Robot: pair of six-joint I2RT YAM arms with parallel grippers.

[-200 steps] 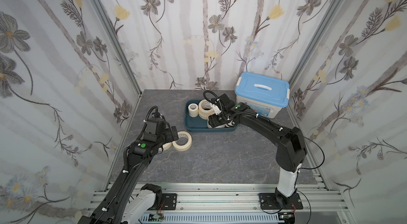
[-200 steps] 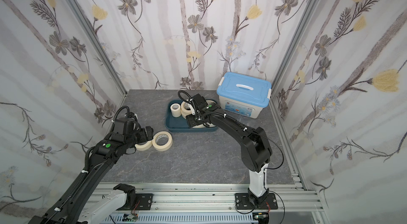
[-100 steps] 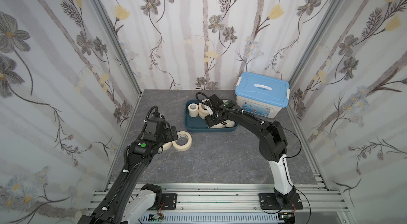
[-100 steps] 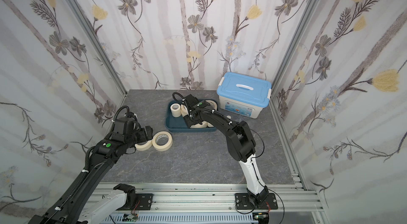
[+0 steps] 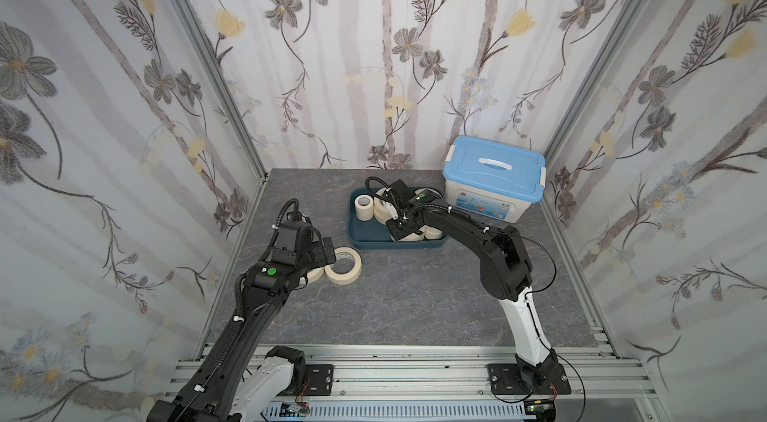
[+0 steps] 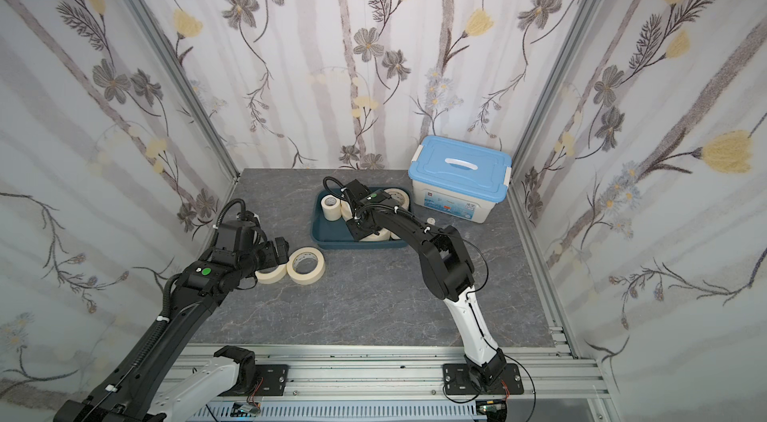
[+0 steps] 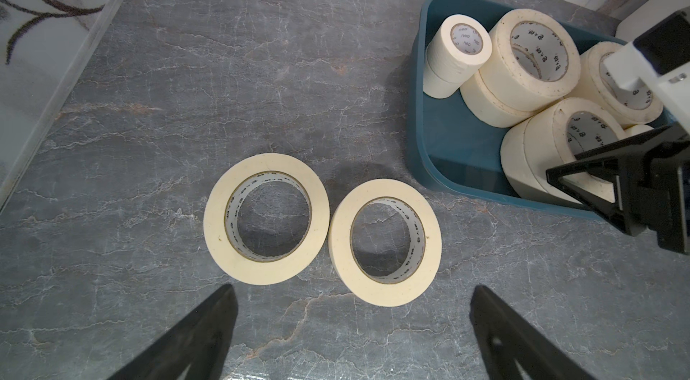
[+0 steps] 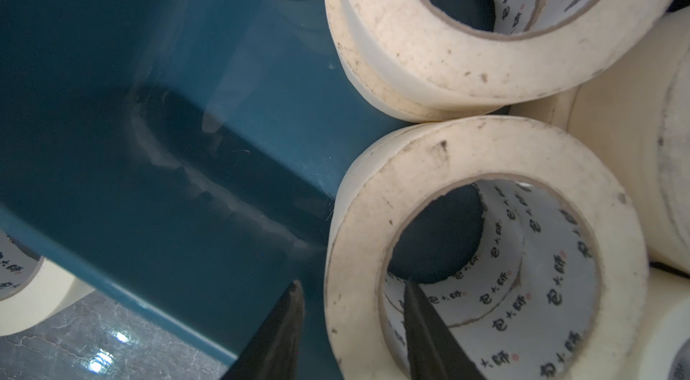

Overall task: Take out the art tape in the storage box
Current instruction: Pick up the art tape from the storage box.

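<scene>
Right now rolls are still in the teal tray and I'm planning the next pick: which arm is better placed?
Right. The right gripper already straddles a tape roll's wall inside the storage box; the left gripper hangs open above two removed rolls.

I see floral wallpaper panels [image 5: 373, 46] enclosing three sides, a grey marbled surface [image 5: 394, 308], and an aluminium rail [image 5: 415, 370] along the near edge.

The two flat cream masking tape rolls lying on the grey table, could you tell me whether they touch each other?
Touching: the left wrist view shows the rolls meeting edge to edge.
</scene>
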